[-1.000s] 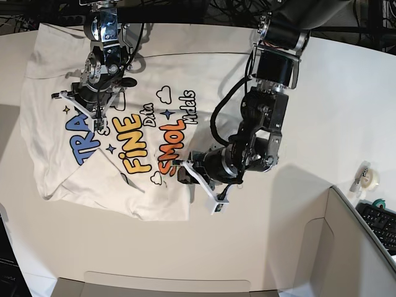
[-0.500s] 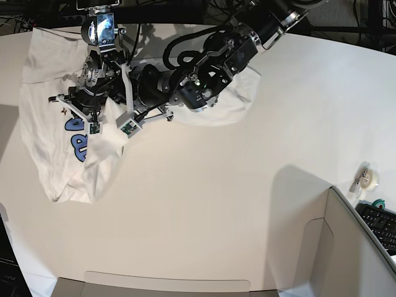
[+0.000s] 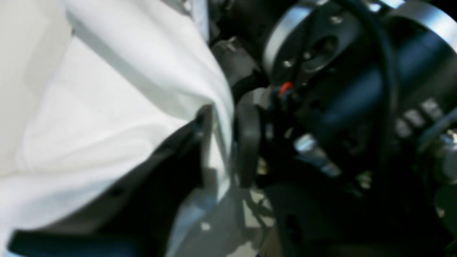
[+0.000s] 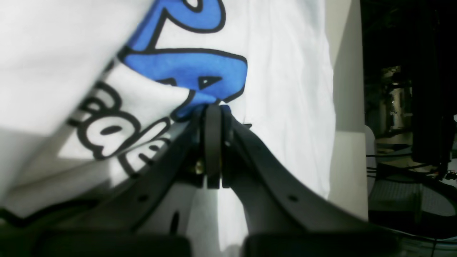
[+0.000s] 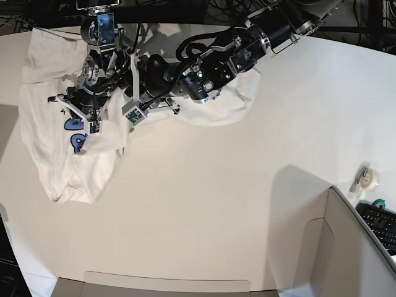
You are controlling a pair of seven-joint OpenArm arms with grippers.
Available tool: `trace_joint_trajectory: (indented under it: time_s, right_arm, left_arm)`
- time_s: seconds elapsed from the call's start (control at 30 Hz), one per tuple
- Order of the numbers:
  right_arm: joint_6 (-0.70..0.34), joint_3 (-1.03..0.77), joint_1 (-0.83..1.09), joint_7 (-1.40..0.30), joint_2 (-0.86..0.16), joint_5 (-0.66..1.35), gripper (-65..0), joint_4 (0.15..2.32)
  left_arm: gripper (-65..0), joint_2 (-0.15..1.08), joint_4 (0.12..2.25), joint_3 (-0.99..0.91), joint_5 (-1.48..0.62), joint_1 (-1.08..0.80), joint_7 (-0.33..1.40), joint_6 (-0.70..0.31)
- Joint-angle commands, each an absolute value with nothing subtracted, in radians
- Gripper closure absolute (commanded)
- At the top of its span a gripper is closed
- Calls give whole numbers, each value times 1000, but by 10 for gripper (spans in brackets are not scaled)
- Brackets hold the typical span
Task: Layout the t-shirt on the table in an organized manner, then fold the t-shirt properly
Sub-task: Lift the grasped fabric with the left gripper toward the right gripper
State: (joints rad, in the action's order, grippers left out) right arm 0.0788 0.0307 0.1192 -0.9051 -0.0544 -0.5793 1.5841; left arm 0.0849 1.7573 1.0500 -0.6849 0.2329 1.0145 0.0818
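Note:
The white t-shirt lies bunched at the far left of the table, with a plain white part spread under the left arm. In the right wrist view, blue cartoon lettering shows on the t-shirt. My right gripper is shut on the cloth at that lettering. My left gripper reaches across beside the right arm. In the blurred left wrist view its jaws stand apart, with a white fold of the t-shirt hanging loose between them.
A tape roll sits near the table's right edge. A grey box wall and a keyboard are at the lower right. Another grey cardboard edge runs along the front. The two arms are close together at the far left.
The left arm has swept from the table's middle to the far left, carrying the shirt's edge over the print. Its jaws have since parted. The right gripper stays shut in place.

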Motion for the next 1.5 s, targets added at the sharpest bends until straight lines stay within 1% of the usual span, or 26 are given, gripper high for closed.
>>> trace_joint_trajectory:
  time_s: [0.0,0.07,0.13,0.3,0.43,0.57,0.6,0.67,0.73,0.77,0.83,0.93,1.07,1.13,1.23,1.33,1.47]
  right_arm:
    - [41,31,120,-995,-41,-469,0,1612]
    - [42,31,124,-998,-41,-469,0,1667]
    - [42,1,124,-1029,-41,-469,0,1725]
    - [41,-64,130,-1050,-41,-470,0,1870]
    - [41,-137,159,-1052,-41,-470,0,1954]
    - [41,-246,165,-1052,-42,-469,0,1960]
    - [41,-269,163,-1052,-42,-469,0,1942]
    - [41,-303,163,-1052,-54,-463,0,1879]
    - [41,-306,165,-1046,-71,-461,0,1797]
    - [41,-306,165,-1041,-77,-461,-11,1753]
    - [41,-306,166,-1003,-82,-461,-43,1684]
    - [41,-305,174,-972,-81,-461,-52,1615]
    - [41,-305,174,-967,-79,-461,-54,1583]
    - [41,-305,177,-967,-76,-461,-54,1583]
    - [41,-300,179,-970,-74,-463,-54,1583]
    - [41,-257,185,-974,-73,-463,-54,1583]
    - [41,-236,191,-974,-50,-467,-54,1583]
  left_arm:
    - [-187,82,1774,1067,-725,208,1053,79]
    - [-186,91,1774,1067,-725,194,1053,120]
    - [-176,94,1774,1067,-725,188,1053,137]
    - [-141,110,1774,1067,-725,185,1053,137]
    - [-122,147,1787,1067,-725,183,1052,137]
    - [-100,219,1902,1056,-725,185,992,140]
    - [-101,243,1940,1053,-725,186,972,154]
    - [-101,277,2005,1013,-727,185,941,242]
    - [-102,282,2031,972,-727,174,931,320]
    - [-103,282,2032,949,-727,173,926,352]
    - [-103,277,2017,905,-725,173,924,386]
    - [-117,239,1972,843,-725,174,923,394]
    - [-178,148,1897,750,-725,179,926,389]
    - [-201,108,1853,733,-725,219,926,389]
    - [-202,62,1781,733,-725,269,926,392]
    - [-202,19,1698,733,-725,308,924,392]
    - [-202,-30,1603,733,-725,341,923,389]
